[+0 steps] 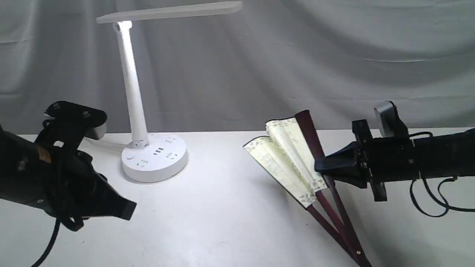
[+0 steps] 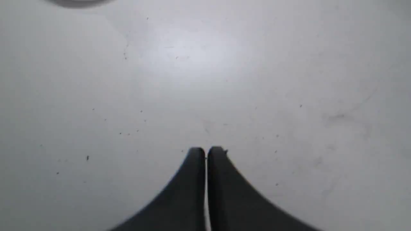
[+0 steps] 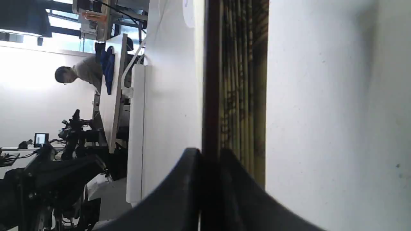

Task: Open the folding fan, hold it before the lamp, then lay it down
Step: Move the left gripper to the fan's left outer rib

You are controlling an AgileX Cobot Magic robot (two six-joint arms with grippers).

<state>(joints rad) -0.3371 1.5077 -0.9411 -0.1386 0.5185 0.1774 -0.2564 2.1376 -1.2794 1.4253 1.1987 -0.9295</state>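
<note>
The folding fan [image 1: 285, 159] is partly open on the right of the white table, its cream pleats bunched and its dark maroon ribs meeting at a pivot near the front edge. My right gripper [image 1: 321, 168] is shut on the fan's upper maroon guard [image 3: 212, 80], with the folded pleats [image 3: 244, 80] right beside it. The lamp [image 1: 154, 157] stands lit at the back left, with a round base, a slanted stem and a flat head overhead. My left gripper [image 1: 128, 209] hovers low at the front left, shut with nothing in it [image 2: 206, 150], well apart from the fan.
A grey cloth backdrop [image 1: 334, 55] hangs behind the table [image 1: 222, 207]. The lamp's cord runs off its base to the left. Bare tabletop lies between the lamp's base and the fan.
</note>
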